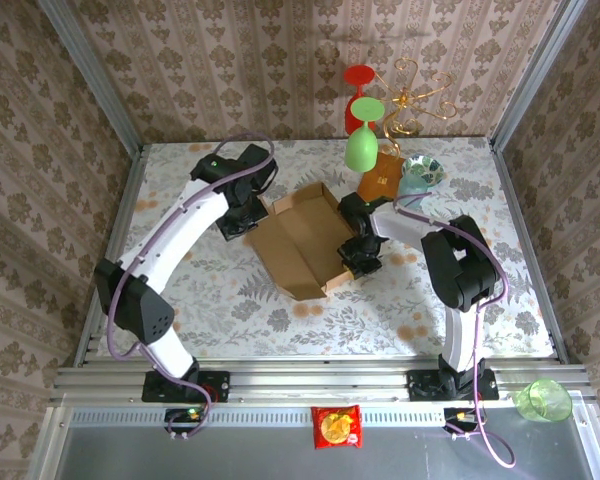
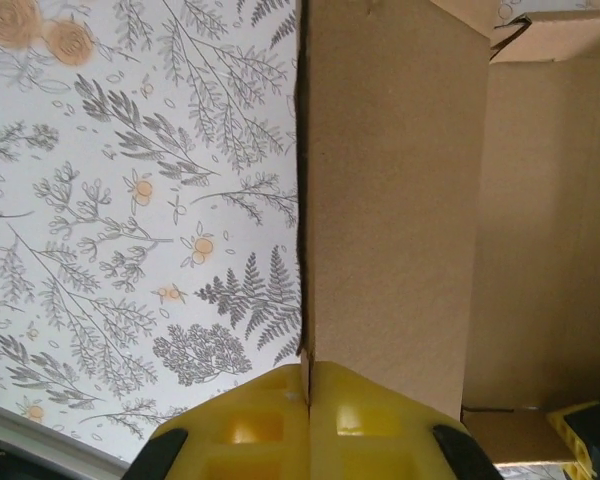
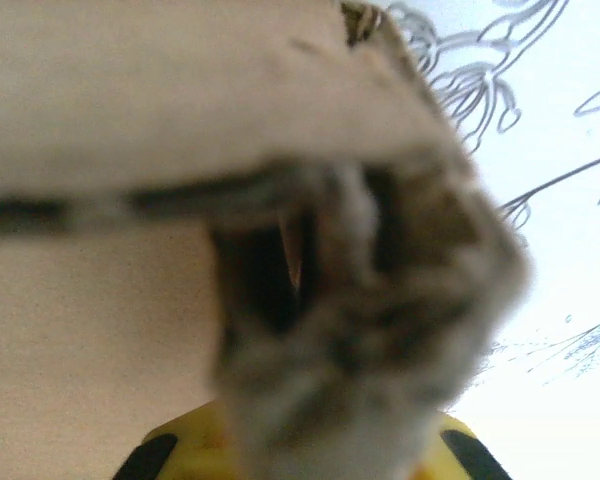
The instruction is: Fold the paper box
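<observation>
A tan-brown corrugated cardboard mailer box [image 1: 298,240], half folded, lies mid-tabletop [image 1: 230,300]. The left gripper [image 2: 307,375] has its jaws clamped on the 10 o'clock flap [image 2: 390,200]. The right gripper [image 1: 360,255] sits at 4 o'clock, jaws' state unclear. Uneven pulling could slip or crease the flap.

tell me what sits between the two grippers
the paper box, in the top view: left gripper at its left side, right gripper at its right
</observation>
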`<action>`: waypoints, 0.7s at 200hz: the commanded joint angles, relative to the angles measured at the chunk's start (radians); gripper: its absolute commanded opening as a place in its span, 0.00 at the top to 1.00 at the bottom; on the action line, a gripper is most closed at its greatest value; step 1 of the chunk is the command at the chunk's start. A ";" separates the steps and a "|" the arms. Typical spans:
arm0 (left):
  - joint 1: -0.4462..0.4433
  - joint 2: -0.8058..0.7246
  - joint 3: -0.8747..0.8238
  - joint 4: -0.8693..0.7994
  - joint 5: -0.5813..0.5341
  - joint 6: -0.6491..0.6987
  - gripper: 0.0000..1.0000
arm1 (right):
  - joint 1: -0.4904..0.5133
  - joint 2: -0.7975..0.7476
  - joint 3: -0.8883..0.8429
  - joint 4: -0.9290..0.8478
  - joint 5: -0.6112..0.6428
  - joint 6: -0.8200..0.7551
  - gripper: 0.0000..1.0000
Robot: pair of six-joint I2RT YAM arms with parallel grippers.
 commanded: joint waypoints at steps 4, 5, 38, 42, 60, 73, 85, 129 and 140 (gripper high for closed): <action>-0.006 0.021 0.073 -0.086 -0.097 0.046 1.00 | 0.027 0.003 -0.037 0.005 0.011 0.054 0.68; -0.006 0.022 0.075 -0.088 -0.099 0.048 1.00 | 0.026 0.002 -0.037 0.005 0.011 0.055 0.66; -0.006 0.078 0.161 -0.160 -0.159 0.148 1.00 | 0.039 -0.053 -0.010 0.000 0.013 0.065 0.37; -0.006 0.085 0.171 -0.165 -0.167 0.170 1.00 | 0.038 -0.062 -0.004 -0.001 0.016 0.061 0.35; -0.007 0.122 0.230 -0.207 -0.227 0.255 1.00 | 0.043 -0.104 0.045 -0.014 0.046 0.023 0.30; -0.004 0.154 0.283 -0.232 -0.271 0.346 1.00 | 0.046 -0.133 0.090 -0.041 0.069 -0.010 0.28; -0.003 0.186 0.335 -0.256 -0.318 0.427 1.00 | 0.049 -0.162 0.124 -0.055 0.078 -0.037 0.27; -0.006 0.243 0.407 -0.204 -0.505 0.742 1.00 | 0.063 -0.292 0.108 0.063 0.096 -0.166 0.31; -0.009 0.218 0.351 -0.101 -0.528 0.861 1.00 | 0.063 -0.327 0.079 0.114 0.127 -0.226 0.32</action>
